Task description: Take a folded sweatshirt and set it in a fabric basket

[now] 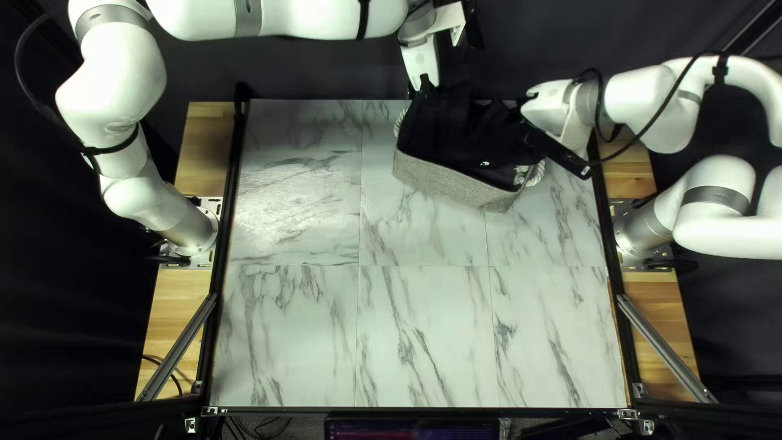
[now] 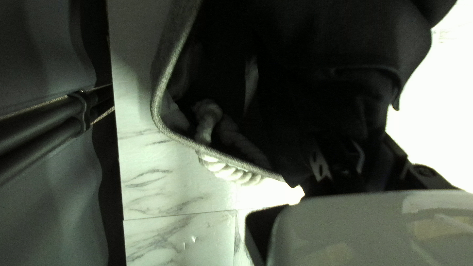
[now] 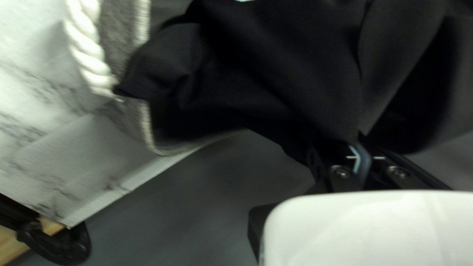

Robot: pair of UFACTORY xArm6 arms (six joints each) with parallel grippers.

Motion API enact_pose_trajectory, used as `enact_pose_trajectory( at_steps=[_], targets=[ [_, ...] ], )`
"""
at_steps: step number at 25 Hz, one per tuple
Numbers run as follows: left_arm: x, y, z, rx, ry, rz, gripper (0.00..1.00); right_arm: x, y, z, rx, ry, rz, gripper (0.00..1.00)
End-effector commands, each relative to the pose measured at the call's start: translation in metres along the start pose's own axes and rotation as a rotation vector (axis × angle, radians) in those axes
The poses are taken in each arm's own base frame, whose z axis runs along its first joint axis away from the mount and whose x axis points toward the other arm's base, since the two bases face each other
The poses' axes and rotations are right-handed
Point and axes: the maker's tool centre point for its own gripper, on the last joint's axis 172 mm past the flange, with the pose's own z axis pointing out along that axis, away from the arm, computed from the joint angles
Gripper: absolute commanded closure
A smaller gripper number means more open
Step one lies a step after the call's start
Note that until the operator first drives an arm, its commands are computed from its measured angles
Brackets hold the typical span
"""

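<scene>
Evenly shared: sweatshirt between two claws, long axis over the basket

Now, operator, look at how the black folded sweatshirt point(image 1: 458, 134) lies: stretched along the length of the grey woven-fabric basket point(image 1: 456, 184), toward the far side of the marble-patterned worktop point(image 1: 423, 326). Much of the cloth is in or over the mouth, but it does not all sit within the rim.

You have your left claw point(image 2: 349, 148) at one end, past a white rope handle point(image 2: 229, 171). Its fingers are drawn in narrow on gathered cloth; the very tips are lost in the black, so take the pinch from how the fabric meets them. Your right claw point(image 3: 362, 143) has the other end, its fingers closed on a fold. Neither arm is the nearer one overall: each is nearer its own end.

The relation to mind is on the right. From that claw, the basket lies inward, and cloth spills across the rim beside the second white rope handle point(image 3: 87, 44). I'd judge this to be the late, lowering step. Bring the right end in over the mouth and down, keeping the left end level with it; release too soon and that fold could stay hung outside.
</scene>
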Motion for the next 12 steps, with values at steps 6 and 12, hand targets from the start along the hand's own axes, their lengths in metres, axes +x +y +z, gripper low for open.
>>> enact_pose_trajectory(
  at_steps=[6, 12],
  targets=[
    [-0.01, 0.004, -0.005, 0.004, -0.001, 0.0, 1.0, 0.014, -0.041, 0.016, 0.001, 0.022, 0.008, 1.0],
    [-0.012, 0.008, 0.001, 0.003, -0.004, -0.004, 1.0, 0.035, -0.065, 0.022, 0.013, 0.04, 0.022, 1.0]
  ],
)
